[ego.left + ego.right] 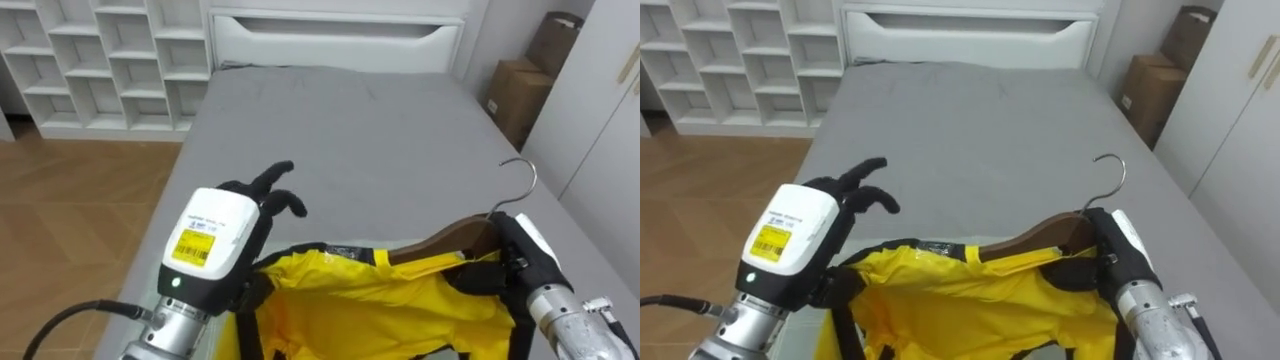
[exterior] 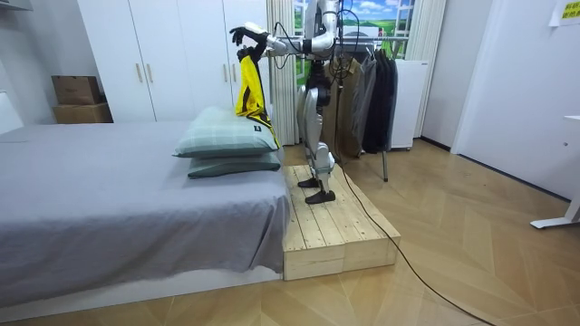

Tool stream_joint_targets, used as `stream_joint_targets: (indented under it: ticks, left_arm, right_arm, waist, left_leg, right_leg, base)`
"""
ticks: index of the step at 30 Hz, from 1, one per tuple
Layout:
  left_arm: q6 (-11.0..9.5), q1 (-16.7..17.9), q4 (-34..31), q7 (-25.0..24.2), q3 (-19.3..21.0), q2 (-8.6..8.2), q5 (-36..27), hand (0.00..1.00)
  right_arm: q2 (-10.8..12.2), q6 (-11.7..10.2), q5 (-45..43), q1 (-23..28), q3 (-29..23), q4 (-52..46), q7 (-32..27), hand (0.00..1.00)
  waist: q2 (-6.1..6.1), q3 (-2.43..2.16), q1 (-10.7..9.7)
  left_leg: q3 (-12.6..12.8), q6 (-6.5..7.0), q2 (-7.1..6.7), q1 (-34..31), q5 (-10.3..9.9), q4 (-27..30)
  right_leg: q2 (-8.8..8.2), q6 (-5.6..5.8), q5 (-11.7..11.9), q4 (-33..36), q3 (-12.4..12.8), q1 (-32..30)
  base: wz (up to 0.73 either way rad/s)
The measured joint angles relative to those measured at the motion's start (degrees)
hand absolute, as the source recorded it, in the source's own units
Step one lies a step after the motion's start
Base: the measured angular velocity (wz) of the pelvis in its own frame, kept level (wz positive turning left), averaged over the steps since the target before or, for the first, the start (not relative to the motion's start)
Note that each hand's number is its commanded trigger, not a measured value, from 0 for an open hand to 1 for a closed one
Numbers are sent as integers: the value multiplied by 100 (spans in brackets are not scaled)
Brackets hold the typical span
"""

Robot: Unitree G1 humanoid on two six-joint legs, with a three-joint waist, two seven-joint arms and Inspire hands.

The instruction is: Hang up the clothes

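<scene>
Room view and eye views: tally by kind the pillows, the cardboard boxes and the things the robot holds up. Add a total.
Pillows: 2
Cardboard boxes: 2
Yellow garment: 1
Wooden hanger, in the right robot hand: 1
Total: 6

You have a bed before the robot, its grey cover lying flat up to the white headboard. In the room view, note two pillows stacked at the end nearest the robot: a pale checked pillow on top of a darker pillow, which lies on the cover. A wooden platform sits on the parquet floor, touching that end of the bed, and the robot stands on it. Cardboard boxes stand at the bed's right, and a white cubby shelf at its left.
</scene>
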Motion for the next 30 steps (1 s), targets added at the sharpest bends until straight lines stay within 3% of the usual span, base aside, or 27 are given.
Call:
stream_joint_targets:
  ticks: [1,8,14,21,24,30]
  left_arm:
    - [23,26,0,-46,1,-72,-166,0]
    - [242,120,46,-659,-5,-121,-978,0]
    - [691,405,128,-1340,-66,-185,-1555,0]
    - [790,510,317,-1982,-71,-237,-2657,0]
    - [793,510,317,-2163,-72,-241,-2822,0]
    - [813,522,315,-2540,-70,-340,-2862,0]
  right_arm:
    - [0,0,-1,1,-4,-2,0,100]
    - [-16,22,-116,4,-9,-48,16,100]
    - [8,278,-528,4,11,-48,1,100]
    - [8,306,-744,-8,34,-83,-109,100]
    - [7,307,-788,-8,34,-243,-125,100]
    - [8,307,-866,-8,30,-348,-227,100]
  waist:
    - [-2,-1,-4]
    - [-7,-2,-21]
    - [-2,-1,-79]
    - [37,25,-107]
    - [82,53,-129]
    - [117,52,-135]
  left_leg:
    - [-1,0,0,2,0,-3]
    - [23,0,2,3,0,-16]
    - [52,0,1,6,0,-50]
    - [79,0,4,18,0,-54]
    - [85,1,4,16,0,-69]
    - [120,1,7,-5,1,-82]
  right_leg:
    - [-1,0,0,2,-6,0]
    - [-4,0,1,6,3,-1]
    - [-3,1,0,5,24,-1]
    - [5,2,-1,8,94,-8]
    - [7,2,-1,11,86,-20]
    - [10,2,-1,12,147,-94]
  base:
    - [0]
    - [-1]
    - [-1]
    - [-2]
    - [0]
    - [-3]
